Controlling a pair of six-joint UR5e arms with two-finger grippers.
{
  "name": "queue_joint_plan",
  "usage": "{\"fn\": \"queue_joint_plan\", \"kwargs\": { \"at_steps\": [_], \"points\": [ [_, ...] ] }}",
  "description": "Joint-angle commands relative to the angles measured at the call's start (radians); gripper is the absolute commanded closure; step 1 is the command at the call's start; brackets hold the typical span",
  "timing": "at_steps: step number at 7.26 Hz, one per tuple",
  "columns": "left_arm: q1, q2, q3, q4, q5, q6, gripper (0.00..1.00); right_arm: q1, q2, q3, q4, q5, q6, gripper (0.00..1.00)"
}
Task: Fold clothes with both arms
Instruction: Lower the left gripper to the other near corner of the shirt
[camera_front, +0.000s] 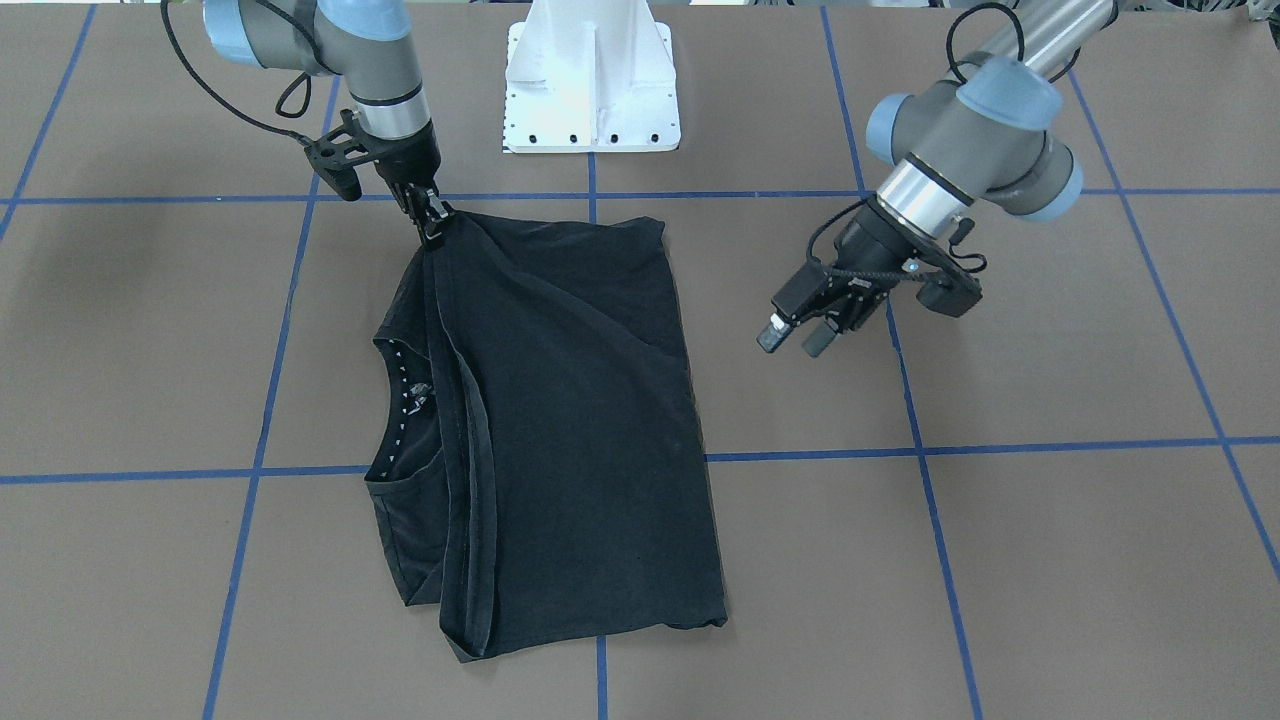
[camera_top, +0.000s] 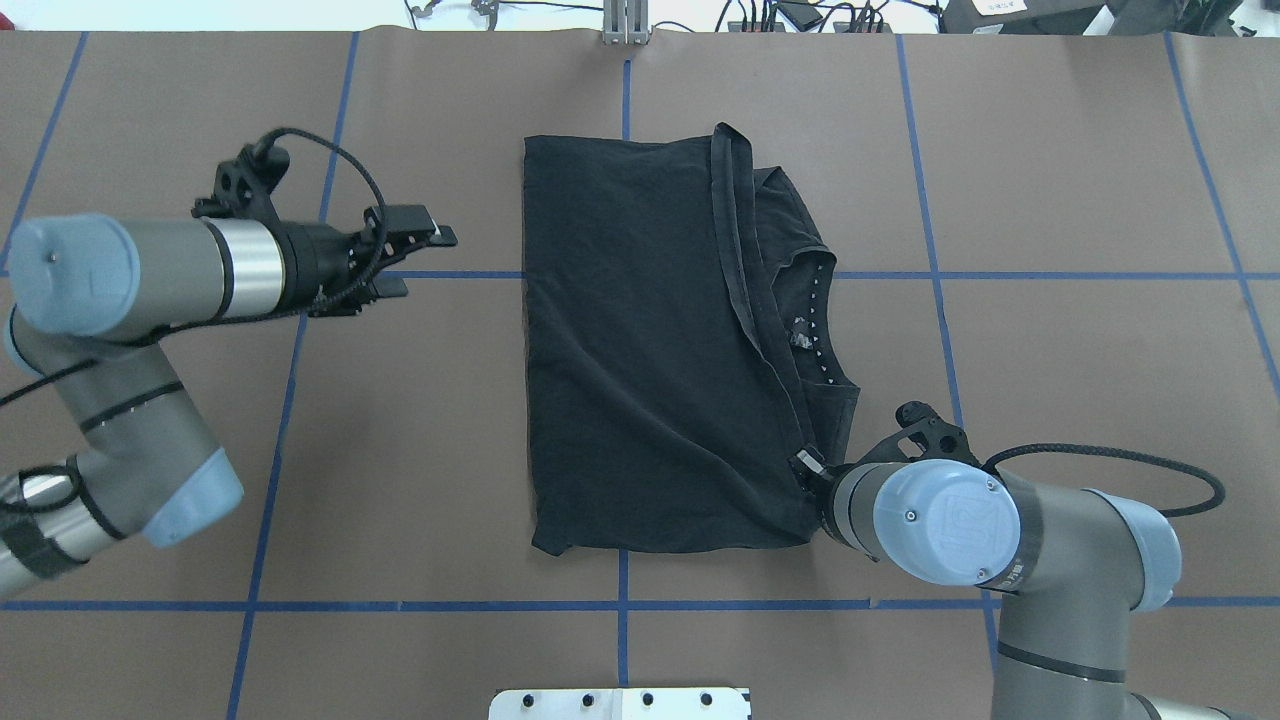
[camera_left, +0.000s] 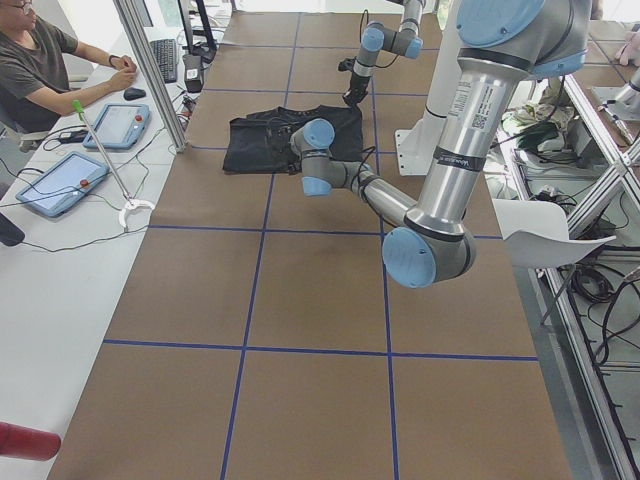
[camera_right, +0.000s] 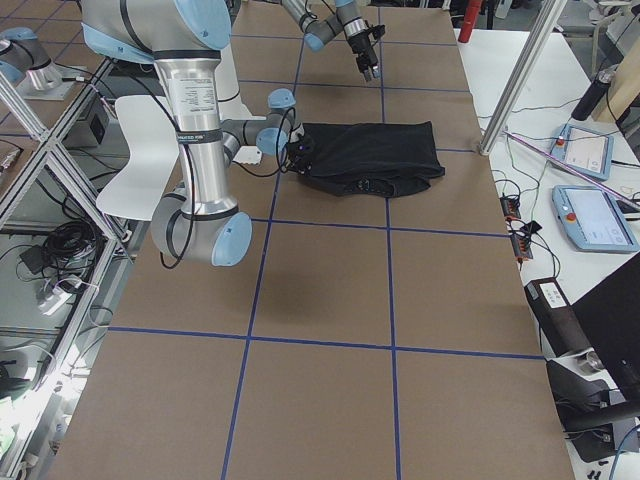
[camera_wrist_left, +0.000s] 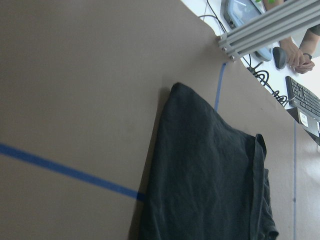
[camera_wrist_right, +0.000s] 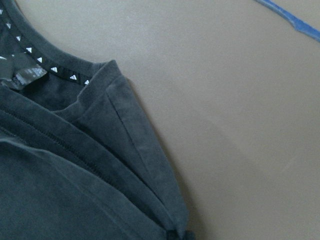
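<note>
Seen from above, a brown table (camera_top: 420, 430) crossed by blue tape lines (camera_top: 280, 420) carries, from left to right, the left arm (camera_top: 130, 280), a black T-shirt (camera_top: 640, 350) and the right arm (camera_top: 1040, 540). A white base (camera_top: 620, 703) sits at the near edge between the 2 arms. In the left side view a person (camera_left: 40, 70) sits at a desk (camera_left: 60, 250) along the table's far side, with 2 tablets (camera_left: 62, 183) and a keyboard (camera_left: 165, 58) on it. The left gripper (camera_top: 425, 262) hangs over bare table well apart from the shirt's left edge, its 2 fingers (camera_front: 770, 335) spread and gripping nothing. The shirt lies in the table's middle, folded to a rough rectangle, plain side up. Its collar (camera_top: 815, 320), dotted with white triangles, shows along the right side. The right arm's wrist hides most of the right gripper (camera_top: 808, 465) from above. In the front view its fingers (camera_front: 432, 222) are pinched tight on the shirt's corner nearest the robot, where the cloth gathers to a point.
</note>
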Motion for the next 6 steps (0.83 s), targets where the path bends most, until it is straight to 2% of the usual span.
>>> {"fn": "queue_joint_plan", "kwargs": {
  "at_steps": [1,2,3,5,6],
  "points": [
    [0.207,0.038,-0.114,0.134,0.130,-0.179,0.00,-0.001,-0.006,0.006,0.000,0.001,0.000,1.00],
    [0.319,0.038,-0.120,0.185,0.242,-0.181,0.02,-0.001,-0.005,0.012,0.000,0.001,0.000,1.00],
    [0.402,0.035,-0.111,0.227,0.305,-0.190,0.07,-0.002,-0.005,0.012,0.000,0.001,0.000,1.00],
    [0.488,0.025,-0.100,0.232,0.309,-0.222,0.14,-0.002,-0.005,0.012,0.000,0.003,0.000,1.00],
    [0.492,0.016,-0.097,0.232,0.311,-0.224,0.17,-0.002,-0.005,0.014,0.000,0.003,0.000,1.00]
  ]
}}
